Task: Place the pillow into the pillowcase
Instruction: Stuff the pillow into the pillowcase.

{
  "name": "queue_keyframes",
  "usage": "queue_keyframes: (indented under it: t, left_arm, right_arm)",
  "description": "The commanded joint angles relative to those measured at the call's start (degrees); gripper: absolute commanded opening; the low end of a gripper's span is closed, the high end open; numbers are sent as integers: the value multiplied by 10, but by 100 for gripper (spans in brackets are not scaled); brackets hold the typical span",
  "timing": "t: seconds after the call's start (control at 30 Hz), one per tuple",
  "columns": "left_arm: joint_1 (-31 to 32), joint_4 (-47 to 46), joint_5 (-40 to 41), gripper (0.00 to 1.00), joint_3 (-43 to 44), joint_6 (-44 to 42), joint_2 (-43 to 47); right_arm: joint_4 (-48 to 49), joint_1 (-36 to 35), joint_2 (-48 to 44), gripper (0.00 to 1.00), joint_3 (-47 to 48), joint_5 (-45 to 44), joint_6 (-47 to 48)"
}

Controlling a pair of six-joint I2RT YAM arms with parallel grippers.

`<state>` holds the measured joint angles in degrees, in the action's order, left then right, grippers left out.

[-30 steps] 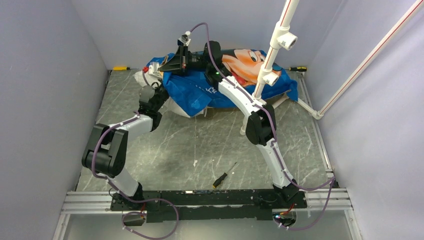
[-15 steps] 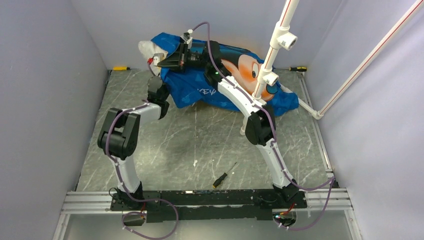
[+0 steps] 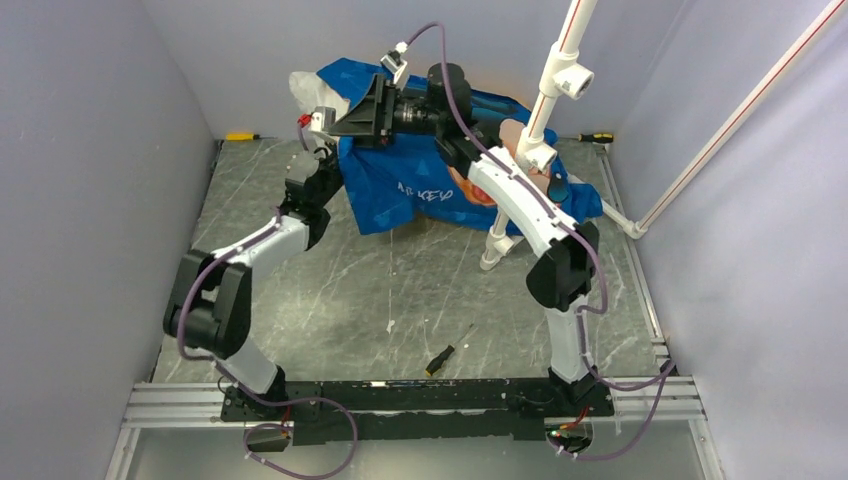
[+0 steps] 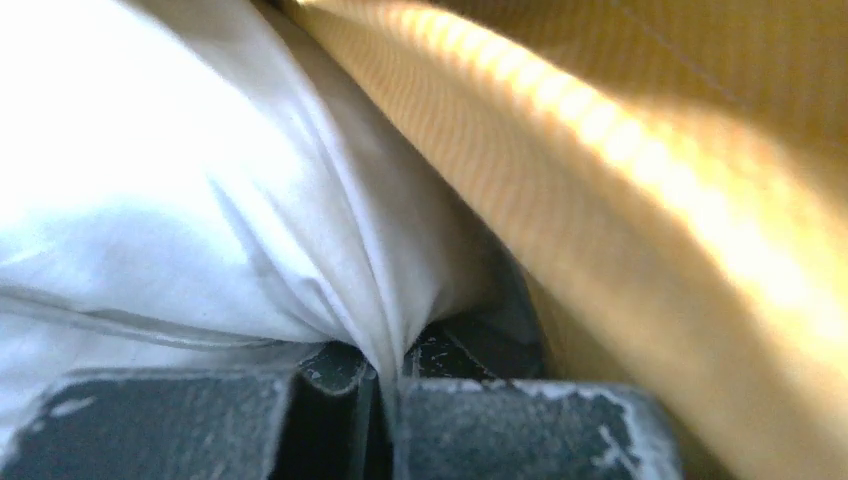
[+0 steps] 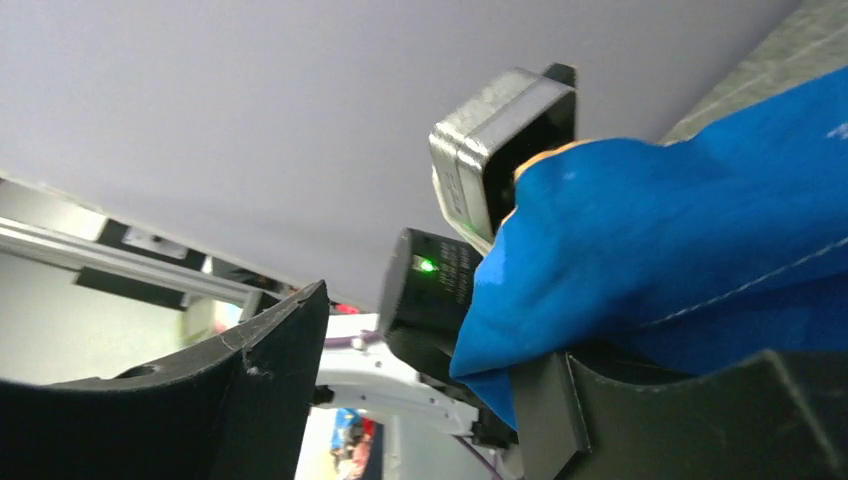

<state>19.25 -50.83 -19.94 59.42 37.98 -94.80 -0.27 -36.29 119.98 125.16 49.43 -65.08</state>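
- Far left, at the back edge of the table [image 3: 330,290], I see a small yellow-handled tool [image 3: 241,135] lying against the wall.
- The left arm [image 3: 262,245] reaches up from its base towards the back of the table, its wrist at the left end of the bundle.
- The left gripper [image 4: 385,390] is clenched: in its wrist view I see a fold of white cloth pinched between the two dark fingers [image 4: 200,425].
- That cloth is the pillow [image 3: 303,92]. It sits at the back left, held up off the table, with only a white end poking out of the blue cover.
- In the left wrist view the orange-yellow inner side of the pillowcase [image 4: 650,200] lies right against the pillow.
- From above, the pillowcase [image 3: 410,185] is draped over the pillow at the back centre and hangs down towards the table.
- The right gripper [image 5: 425,380] is released, with its jaws standing well apart. Blue cloth rests over one finger [image 5: 690,420] and is not pinched.
- Near the front centre I see a screwdriver [image 3: 445,352] lying loose on the table.
- A white pole [image 3: 545,110] rises in front of the bundle's right part.
- At the far right back edge lies another screwdriver [image 3: 598,137].
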Motion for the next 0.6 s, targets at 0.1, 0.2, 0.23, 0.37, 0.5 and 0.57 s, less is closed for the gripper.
queue_keyframes:
  t: [0.1, 0.2, 0.23, 0.37, 0.5, 0.57]
  left_arm:
    - [29, 272, 73, 0, 51, 4, 110]
    - [29, 377, 95, 0, 82, 10, 116]
    - [29, 387, 92, 0, 83, 7, 116]
    - [29, 398, 101, 0, 70, 36, 121]
    - [28, 447, 115, 0, 95, 49, 117]
    - [28, 476, 124, 0, 111, 54, 113]
  right_arm:
    - [-243, -11, -109, 79, -6, -154, 276]
    - [-272, -11, -155, 82, -75, -220, 319]
    - [-284, -11, -165, 82, -90, -242, 329]
    - [-374, -18, -177, 82, -78, -344, 373]
    - [-420, -29, -204, 83, -117, -403, 403]
    - [-427, -33, -221, 83, -154, -413, 406]
